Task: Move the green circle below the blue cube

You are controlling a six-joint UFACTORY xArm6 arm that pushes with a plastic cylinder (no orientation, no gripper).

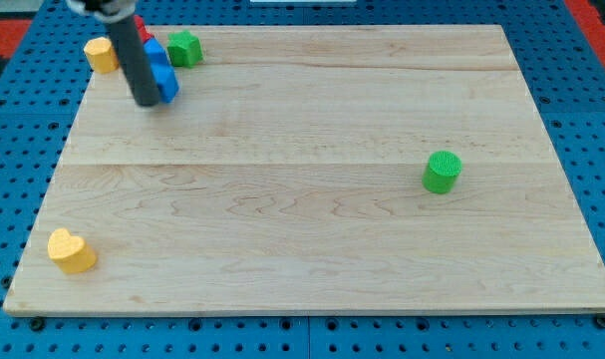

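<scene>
The green circle (443, 172) is a short green cylinder at the view's right, about mid-height on the wooden board (312, 229). The blue blocks (162, 72) sit at the view's top left, partly hidden behind my rod; their exact shapes are hard to make out. My tip (146, 102) rests on the board at the lower left edge of the blue blocks, far to the left of the green circle.
A green star-shaped block (185, 47) sits right of the blue blocks. A yellow block (102, 54) sits left of them. A bit of red block (141, 27) shows behind the rod. A yellow heart (71, 250) lies at the bottom left.
</scene>
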